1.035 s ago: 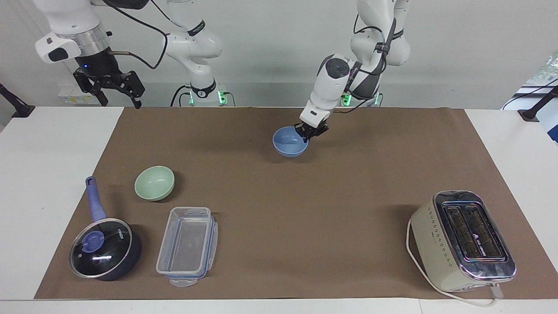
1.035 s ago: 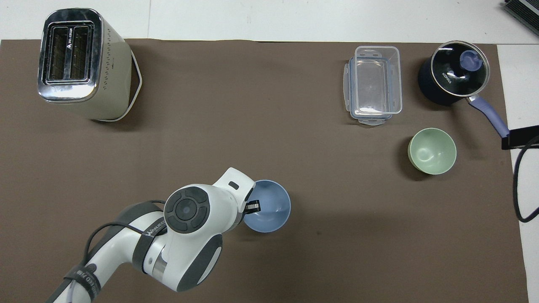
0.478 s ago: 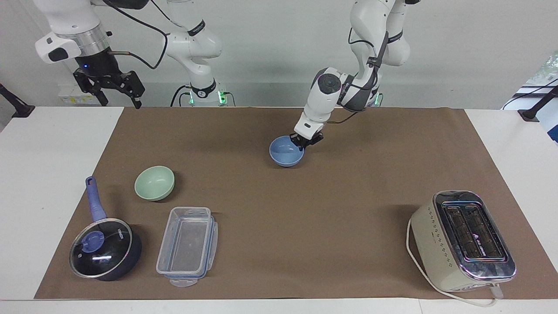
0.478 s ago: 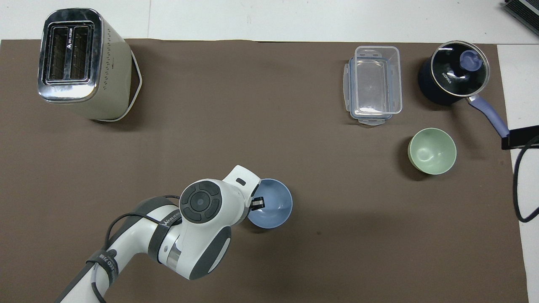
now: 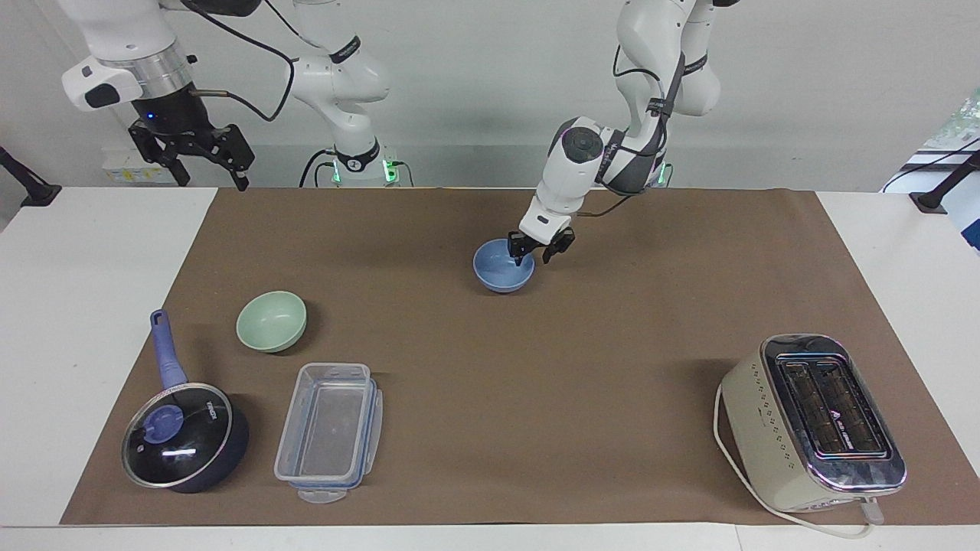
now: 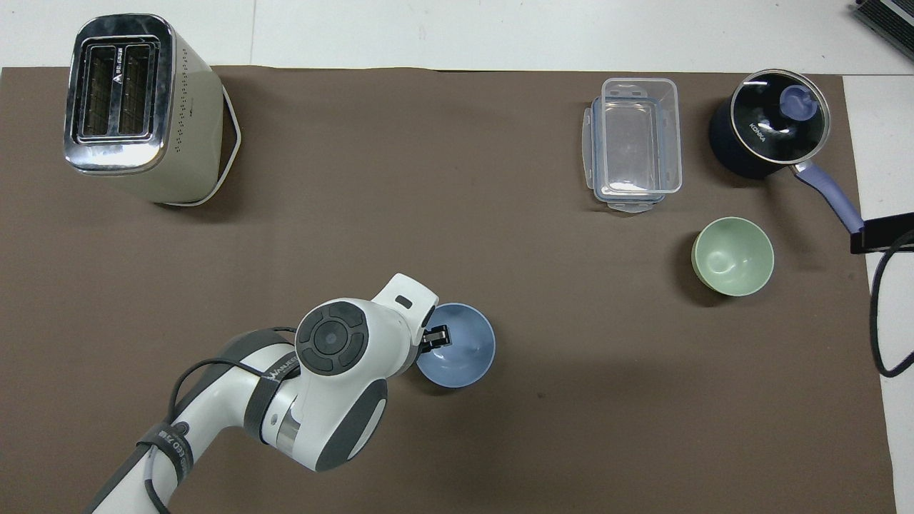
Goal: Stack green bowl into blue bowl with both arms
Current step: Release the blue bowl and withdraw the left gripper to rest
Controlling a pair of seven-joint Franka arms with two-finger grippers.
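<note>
The blue bowl (image 5: 501, 269) (image 6: 463, 351) sits upright on the brown mat, near the robots' edge at mid-table. My left gripper (image 5: 535, 252) (image 6: 430, 338) is open at the bowl's rim. One finger is inside the bowl and the other is outside it, on the left arm's side. The green bowl (image 5: 271, 321) (image 6: 732, 256) rests on the mat toward the right arm's end, farther from the robots, with nothing touching it. My right gripper (image 5: 208, 177) waits open, raised above the right arm's corner of the table.
A lidded dark pot (image 5: 184, 436) with a blue handle and a clear plastic container (image 5: 329, 432) stand beside the green bowl, farther from the robots. A cream toaster (image 5: 811, 421) (image 6: 136, 107) stands at the left arm's end.
The left arm lowered the blue bowl onto the mat, then its gripper opened and let go of the rim. The right arm has not moved.
</note>
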